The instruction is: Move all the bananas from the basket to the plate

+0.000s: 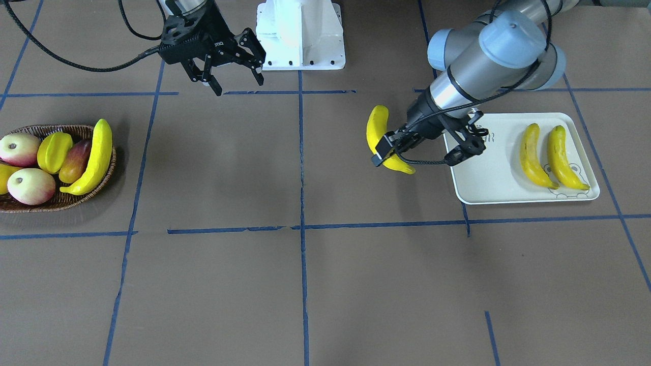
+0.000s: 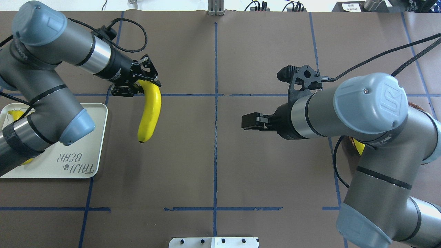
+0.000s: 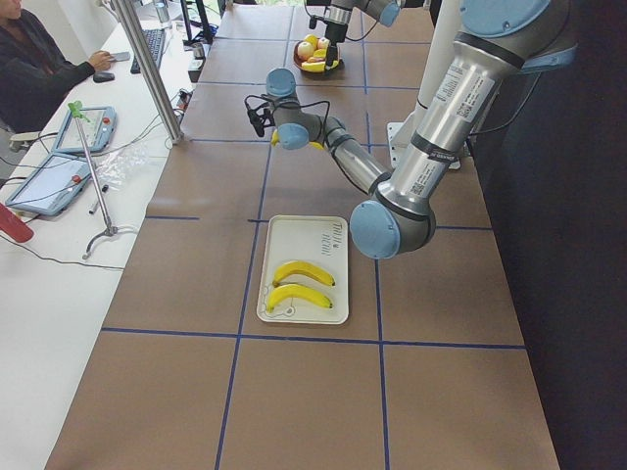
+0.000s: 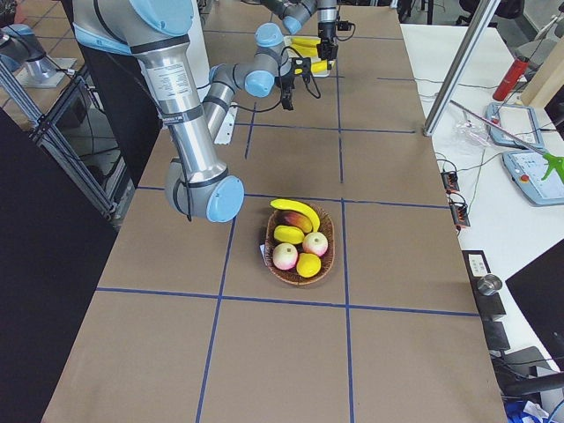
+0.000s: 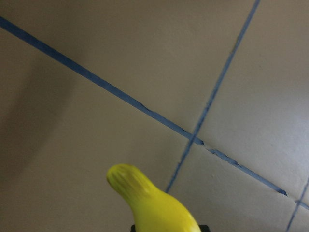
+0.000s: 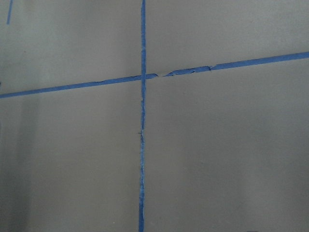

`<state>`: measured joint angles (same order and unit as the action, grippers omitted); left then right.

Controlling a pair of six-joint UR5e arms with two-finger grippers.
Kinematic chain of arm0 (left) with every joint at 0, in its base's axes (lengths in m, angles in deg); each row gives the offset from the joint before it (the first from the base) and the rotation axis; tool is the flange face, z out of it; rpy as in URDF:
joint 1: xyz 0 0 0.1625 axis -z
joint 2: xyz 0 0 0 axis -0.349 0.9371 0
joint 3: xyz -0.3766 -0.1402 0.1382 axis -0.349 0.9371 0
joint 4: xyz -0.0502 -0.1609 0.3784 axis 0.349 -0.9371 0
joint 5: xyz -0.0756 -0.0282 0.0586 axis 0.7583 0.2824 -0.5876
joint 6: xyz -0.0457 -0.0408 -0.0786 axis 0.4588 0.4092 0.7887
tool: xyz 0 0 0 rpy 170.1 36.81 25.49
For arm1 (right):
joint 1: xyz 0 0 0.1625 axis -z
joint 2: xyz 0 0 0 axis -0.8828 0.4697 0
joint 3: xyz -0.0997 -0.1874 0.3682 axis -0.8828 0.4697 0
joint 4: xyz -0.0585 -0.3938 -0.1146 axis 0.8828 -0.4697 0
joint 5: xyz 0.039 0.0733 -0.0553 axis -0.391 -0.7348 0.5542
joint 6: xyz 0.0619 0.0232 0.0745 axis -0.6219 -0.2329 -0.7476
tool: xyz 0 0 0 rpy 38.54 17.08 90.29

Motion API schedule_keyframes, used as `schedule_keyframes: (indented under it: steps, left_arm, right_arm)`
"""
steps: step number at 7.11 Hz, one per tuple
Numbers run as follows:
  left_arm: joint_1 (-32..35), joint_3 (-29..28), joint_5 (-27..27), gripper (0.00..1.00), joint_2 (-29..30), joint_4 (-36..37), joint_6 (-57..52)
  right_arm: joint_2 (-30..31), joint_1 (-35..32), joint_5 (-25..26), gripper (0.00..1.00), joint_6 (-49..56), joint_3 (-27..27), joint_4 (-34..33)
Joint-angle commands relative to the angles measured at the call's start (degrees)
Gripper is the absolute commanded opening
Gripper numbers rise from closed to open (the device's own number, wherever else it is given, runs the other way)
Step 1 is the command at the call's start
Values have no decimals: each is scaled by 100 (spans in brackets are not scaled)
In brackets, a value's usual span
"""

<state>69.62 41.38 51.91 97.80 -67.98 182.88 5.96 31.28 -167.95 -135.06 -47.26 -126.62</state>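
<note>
1. Left gripper [image 1: 389, 150]: jaws pinched on a banana [image 1: 378, 131], gripping it around its lower half. The upper tip points toward the robot's base.
2. Held banana sits just beside the plate [image 1: 508, 197], off the plate's short edge on the side toward the table's middle. It does not touch the plate. It looks lifted off the table [image 1: 305, 284]; the gripper is well above it.
3. Left wrist camera shows only the banana's tip over blue tape lines.
4. Right gripper [image 1: 239, 85]: jaws spread, nothing between them. It hangs over the table near the robot-side edge, between the basket [image 1: 61, 204] and the table's middle.
5. The plate is at the table's end on the robot's left. Two bananas lie on it side by side, first [image 1: 534, 157] and second [image 1: 564, 160], at the plate end nearest that table end, by the bear drawing.
6. The basket is at the table's end on the robot's right. One banana in the basket [image 1: 95, 155] lies along the rim on the side toward the table's middle, against a reddish fruit [image 1: 75, 160].
7. Also in the basket: two apples [image 1: 20, 148] and a starfruit [image 1: 53, 151].
</note>
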Motion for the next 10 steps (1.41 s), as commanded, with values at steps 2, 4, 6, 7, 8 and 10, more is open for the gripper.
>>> schedule_keyframes:
  steps: [2, 4, 6, 7, 8, 10]
  left_arm:
    - [459, 7, 3, 0, -1145, 618, -2208]
    - [469, -98, -355, 0, -1858, 619, -3161]
    - [451, -335, -410, 0, -1896, 628, -3191]
    - [451, -353, -419, 0, -1913, 628, -3182]
    - [451, -345, -419, 0, -1922, 628, -3173]
    - [451, -345, -419, 34, -2080, 628, -3165]
  right_arm:
    - [44, -24, -12, 100, 374, 27, -213]
    - [36, -6, 14, 100, 374, 45, -204]
    - [18, 3, 14, 100, 374, 45, -204]
    - [18, 3, 14, 100, 374, 45, -204]
    - [27, -6, 5, 100, 374, 45, -204]
    - [27, 3, 5, 100, 374, 45, -204]
